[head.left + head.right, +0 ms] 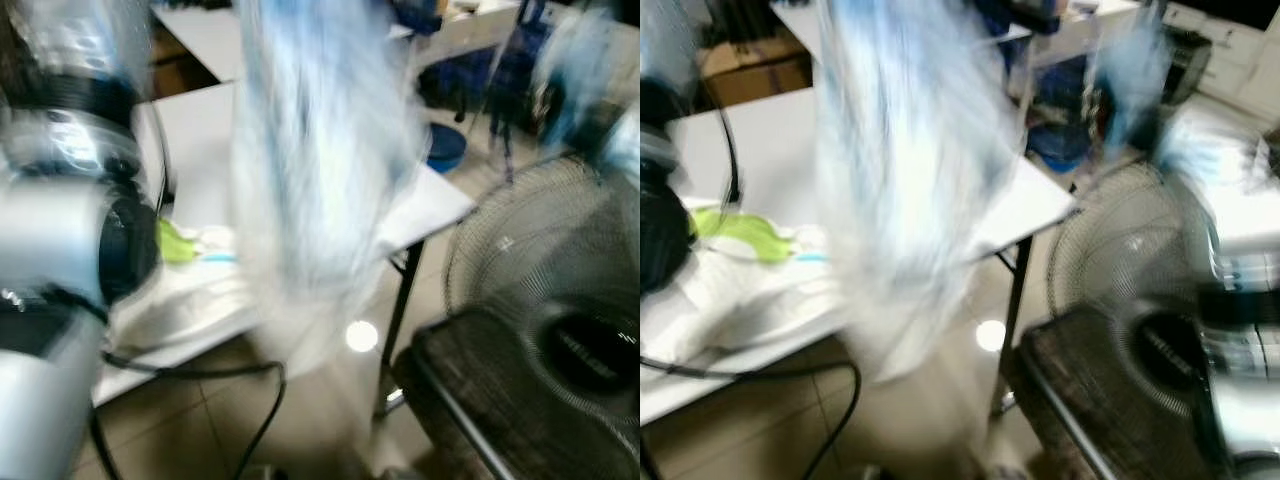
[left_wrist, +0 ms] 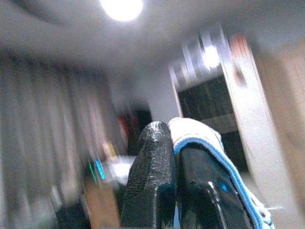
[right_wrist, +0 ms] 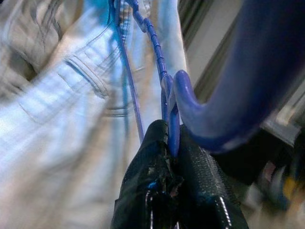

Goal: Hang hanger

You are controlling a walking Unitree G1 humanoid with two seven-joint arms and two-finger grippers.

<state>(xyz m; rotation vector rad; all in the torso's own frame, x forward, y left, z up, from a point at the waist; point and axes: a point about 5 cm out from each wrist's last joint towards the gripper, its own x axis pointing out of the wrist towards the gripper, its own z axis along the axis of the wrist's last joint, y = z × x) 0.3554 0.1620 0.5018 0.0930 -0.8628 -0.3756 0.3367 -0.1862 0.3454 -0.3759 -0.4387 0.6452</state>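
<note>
A pale blue and white garment (image 1: pixel 320 150) hangs blurred in mid-air in front of me. In the right wrist view my right gripper (image 3: pixel 171 138) is shut on a thin blue hanger (image 3: pixel 157 52), with the same garment (image 3: pixel 62 95) behind it. A thick blue curved bar (image 3: pixel 257 71) runs right beside the held part of the hanger. My left gripper (image 2: pixel 174 138) is raised toward the ceiling and shut on a white cloth edge with blue trim (image 2: pixel 195 131). My left arm (image 1: pixel 60 230) is close at the left.
A white table (image 1: pixel 200 130) stands behind the garment with white cloth and a green item (image 1: pixel 175 243) on it. A standing fan (image 1: pixel 560 290) and a dark box (image 1: pixel 470 390) are at the right. A black cable (image 1: pixel 250 400) hangs near the tiled floor.
</note>
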